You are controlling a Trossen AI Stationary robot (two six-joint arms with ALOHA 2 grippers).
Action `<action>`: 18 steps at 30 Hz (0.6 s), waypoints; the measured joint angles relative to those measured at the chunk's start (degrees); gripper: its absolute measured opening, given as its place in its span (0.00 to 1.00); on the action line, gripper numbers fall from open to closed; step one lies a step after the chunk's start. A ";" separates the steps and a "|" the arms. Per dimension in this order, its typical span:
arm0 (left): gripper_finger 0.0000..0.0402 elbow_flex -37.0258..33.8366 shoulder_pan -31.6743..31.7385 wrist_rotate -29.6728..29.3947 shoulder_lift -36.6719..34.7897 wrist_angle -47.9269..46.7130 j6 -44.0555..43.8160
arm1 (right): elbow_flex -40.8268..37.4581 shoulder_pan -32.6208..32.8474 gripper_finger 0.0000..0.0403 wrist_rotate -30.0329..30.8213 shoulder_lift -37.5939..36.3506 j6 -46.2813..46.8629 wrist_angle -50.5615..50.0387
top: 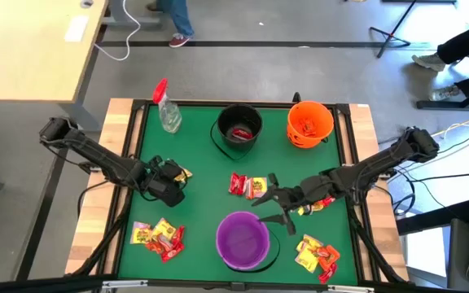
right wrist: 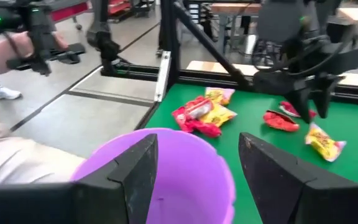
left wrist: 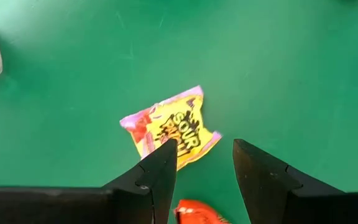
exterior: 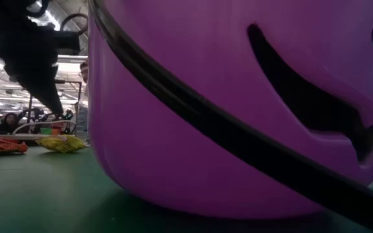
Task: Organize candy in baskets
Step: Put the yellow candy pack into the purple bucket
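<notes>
Round glossy purple plastic bucket, flat black strap handle

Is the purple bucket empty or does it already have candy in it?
Empty, as far as shown. The high view looks straight into the purple bucket and shows only bare purple floor, while the black bucket holds a red packet.

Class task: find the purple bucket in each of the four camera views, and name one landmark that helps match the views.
High view: purple bucket, bottom centre of the green mat.
Low view: fills most of the picture.
Left wrist view: not in it.
Right wrist view: lower centre, between the right gripper's open fingers.
Shared landmark: the green mat.
</notes>
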 joint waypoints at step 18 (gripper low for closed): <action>0.37 0.00 1.27 -0.83 16.53 2.38 9.72 | 0.01 -0.04 0.55 0.97 2.71 -0.06 4.67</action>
